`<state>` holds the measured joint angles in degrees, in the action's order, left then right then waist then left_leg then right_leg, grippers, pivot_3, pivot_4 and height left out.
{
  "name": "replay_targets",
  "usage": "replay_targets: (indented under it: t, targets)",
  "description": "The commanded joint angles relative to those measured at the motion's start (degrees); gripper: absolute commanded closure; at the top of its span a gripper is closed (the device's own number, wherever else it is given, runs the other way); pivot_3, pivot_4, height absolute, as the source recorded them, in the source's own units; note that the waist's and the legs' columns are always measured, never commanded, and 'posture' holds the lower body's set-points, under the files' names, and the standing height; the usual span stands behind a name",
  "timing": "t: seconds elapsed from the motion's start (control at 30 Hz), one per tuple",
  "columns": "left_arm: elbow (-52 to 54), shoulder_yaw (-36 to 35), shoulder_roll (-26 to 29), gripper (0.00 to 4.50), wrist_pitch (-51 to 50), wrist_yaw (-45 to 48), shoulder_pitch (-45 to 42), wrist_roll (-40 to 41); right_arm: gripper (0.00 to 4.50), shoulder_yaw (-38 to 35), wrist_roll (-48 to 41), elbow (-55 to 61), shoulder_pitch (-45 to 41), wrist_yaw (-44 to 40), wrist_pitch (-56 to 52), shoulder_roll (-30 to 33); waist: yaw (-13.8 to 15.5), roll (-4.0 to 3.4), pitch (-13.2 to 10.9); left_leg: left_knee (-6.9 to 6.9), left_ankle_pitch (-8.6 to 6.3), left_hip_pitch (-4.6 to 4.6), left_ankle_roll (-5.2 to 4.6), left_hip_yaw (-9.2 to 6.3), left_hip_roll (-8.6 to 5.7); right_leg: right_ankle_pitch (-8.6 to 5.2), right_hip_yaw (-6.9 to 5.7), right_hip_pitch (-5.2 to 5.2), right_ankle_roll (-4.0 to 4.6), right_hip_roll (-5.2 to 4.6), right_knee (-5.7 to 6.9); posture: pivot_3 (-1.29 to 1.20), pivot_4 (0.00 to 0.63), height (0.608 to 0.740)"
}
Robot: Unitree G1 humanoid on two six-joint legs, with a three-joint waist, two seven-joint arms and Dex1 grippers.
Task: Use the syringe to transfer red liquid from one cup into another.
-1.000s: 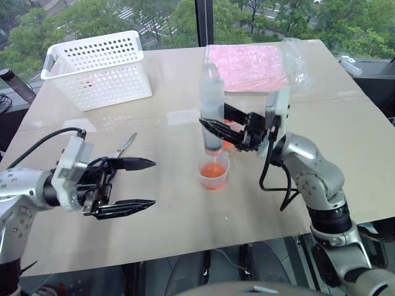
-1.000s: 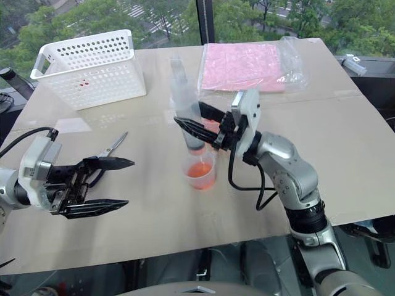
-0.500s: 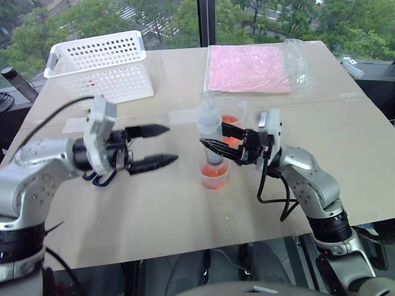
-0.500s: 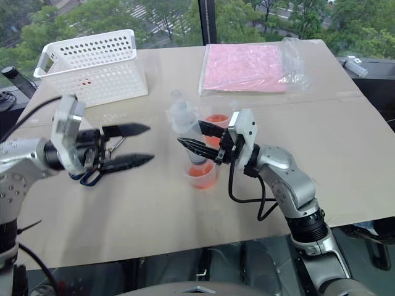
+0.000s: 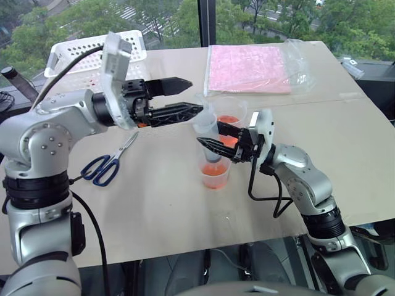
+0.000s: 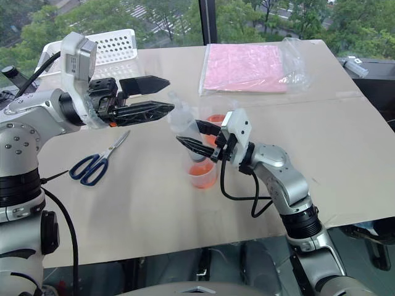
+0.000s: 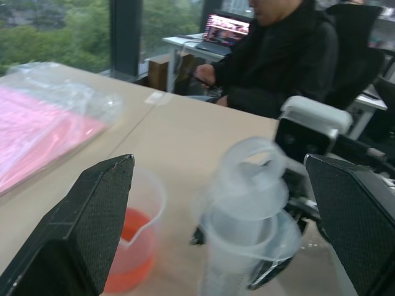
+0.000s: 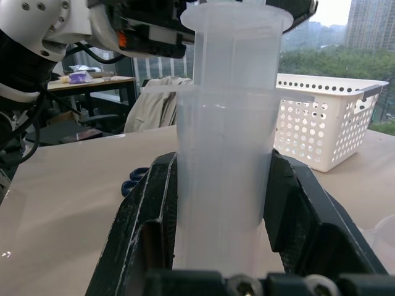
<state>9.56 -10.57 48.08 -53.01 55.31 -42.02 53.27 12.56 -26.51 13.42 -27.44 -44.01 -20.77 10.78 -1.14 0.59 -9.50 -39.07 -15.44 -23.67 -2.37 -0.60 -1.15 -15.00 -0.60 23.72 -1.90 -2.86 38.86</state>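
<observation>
Syringe [image 5: 208, 132], big clear plastic one, sits mid-frame clamped upright in the right gripper [image 5: 215, 145] over the small clear cup [image 5: 214, 174]. Left gripper [image 5: 185, 97] hovers wide open and empty by its top, so I'd pull the plunger up slowly and straight.

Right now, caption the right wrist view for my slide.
Right claw shut on the upright syringe; white basket and blue scissors on the table behind.
</observation>
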Motion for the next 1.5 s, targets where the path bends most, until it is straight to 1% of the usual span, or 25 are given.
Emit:
replay_targets:
  t: [0.03,0.4,0.43,0.47,0.5,0.6,0.67,0.7,0.77,1.0,1.23,1.5]
  targets:
    - [-0.5,0.0,0.8,0.0,2.1,1.0,-1.3,-2.1,2.99,-0.7,-0.6,1.9,-1.0,-0.5,1.4,-0.2,0.1,0.0,0.0,0.0,0.0,0.0,0.0,0.0,0.0,0.0,-0.01,0.0,0.0,0.06,0.0,0.0,0.15,0.74]
    - [-1.4,2.9,-3.2,0.0,5.4,-0.3,-3.6,-6.9,2.99,-0.5,0.2,1.5,-1.8,-1.2,1.5,0.2,0.3,0.0,0.0,-0.03,0.0,-0.02,0.0,-0.01,-0.01,0.0,-0.01,0.0,0.0,-0.04,0.0,0.0,0.15,0.74]
    - [-1.4,3.0,-4.0,0.39,5.4,-0.6,-4.2,-7.0,2.99,-0.5,0.2,1.5,-1.8,-1.2,1.5,0.3,0.3,0.0,0.0,-0.03,0.0,-0.02,0.0,-0.01,-0.01,0.0,-0.01,0.0,0.0,-0.04,0.0,0.0,0.15,0.74]
    - [-1.2,3.2,-4.6,0.52,5.6,-0.7,-4.7,-7.2,2.99,-0.5,0.3,1.5,-1.9,-1.2,1.5,0.3,0.3,0.0,0.0,-0.03,0.0,-0.02,0.0,-0.01,-0.01,0.0,-0.01,0.0,0.0,-0.04,0.0,0.0,0.15,0.74]
    - [-0.8,3.4,-5.1,0.83,5.8,-0.4,-5.1,-7.1,2.99,-0.4,0.3,1.5,-1.9,-1.2,1.5,0.3,0.3,0.0,0.0,-0.03,0.0,-0.02,0.0,0.0,-0.01,0.0,-0.01,0.0,0.0,-0.04,0.0,0.0,0.15,0.74]
    - [0.4,4.0,-6.0,2.22,5.9,0.6,-5.9,-6.5,2.99,-0.4,0.5,1.4,-2.2,-1.3,1.5,0.2,0.3,0.0,0.0,-0.04,0.0,-0.03,0.0,0.0,-0.02,0.0,0.0,0.0,0.0,-0.05,0.0,0.0,0.15,0.74]
    - [1.3,4.6,-6.1,3.05,6.1,1.7,-5.7,-6.8,2.99,-0.6,0.4,1.5,-2.6,-1.2,1.3,0.0,0.2,0.0,0.0,-0.04,0.0,-0.02,0.0,0.0,-0.01,0.0,0.0,0.0,0.0,-0.04,0.01,0.0,0.15,0.74]
    - [1.6,4.8,-6.1,3.69,6.1,2.1,-5.5,-6.9,2.99,-0.7,0.2,1.6,-2.8,-1.1,1.2,-0.1,0.2,0.0,0.0,-0.04,0.0,-0.02,0.0,0.0,0.0,0.0,0.0,0.0,0.0,-0.04,0.01,0.0,0.15,0.74]
    - [2.1,5.4,-5.9,4.48,6.7,3.3,-4.7,-7.7,2.99,-1.0,-0.1,1.8,-3.1,-1.1,1.0,-0.2,0.2,0.0,0.0,-0.03,0.0,-0.02,0.0,-0.01,0.0,0.0,0.0,0.0,0.0,-0.04,0.01,0.0,0.15,0.74]
    - [3.3,7.2,-5.4,4.5,8.8,6.4,-2.0,-9.5,3.0,-1.6,-1.3,2.8,-3.7,-1.2,-0.1,-0.4,0.3,0.0,0.0,-0.04,0.0,-0.02,0.0,0.0,-0.01,0.0,0.0,0.0,0.0,-0.05,0.01,0.0,0.15,0.74]
    - [4.9,10.0,-4.6,4.5,11.6,8.7,3.6,-12.4,3.0,-2.6,-2.2,3.3,-4.6,-1.1,-1.2,-0.9,0.2,0.0,0.0,-0.04,0.0,-0.02,0.0,0.0,-0.01,0.0,0.0,0.0,0.0,-0.05,0.01,0.0,0.15,0.74]
    - [5.5,11.7,-5.5,4.5,12.8,8.7,5.8,-13.1,3.0,-3.4,-2.8,4.4,-5.3,-0.4,-2.6,-1.1,0.3,0.0,0.0,-0.04,0.0,-0.03,-0.01,0.0,-0.01,0.0,-0.01,-0.01,0.0,-0.06,0.0,0.0,0.15,0.74]
